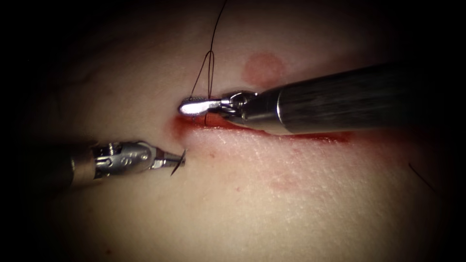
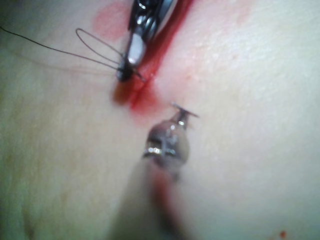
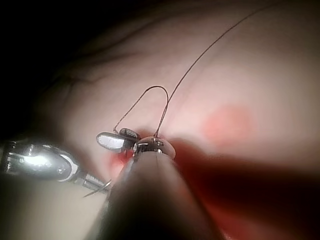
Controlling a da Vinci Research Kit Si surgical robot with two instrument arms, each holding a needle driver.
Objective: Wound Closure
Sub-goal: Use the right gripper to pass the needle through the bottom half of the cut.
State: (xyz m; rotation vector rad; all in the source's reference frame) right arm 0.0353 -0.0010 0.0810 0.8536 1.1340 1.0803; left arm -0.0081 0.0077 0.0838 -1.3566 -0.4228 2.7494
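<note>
The left tool point(image 1: 167, 160) clamps the curved needle point(image 1: 178, 163) mid-curve, clear of the tissue point(image 1: 272, 204), just near-left of the cut point(image 1: 320, 137); the right tool point(image 1: 194, 106) pinches the thread point(image 1: 209, 73) loop at the cut's left end, just beyond.

Bright centre, dark vignetted edges; close views blurred.

Both arms are looking pretty much alike: dark grey, brushed-metal shafts tapering into shiny silver wrists. The right hand point(image 1: 194, 106) is showing a rounded, polished tip with a ridged edge and little pins and cables at the joint. The left hand point(image 1: 175, 159) is wearing a chunkier silver housing with a tiny screw and faint engraved markings.
</note>
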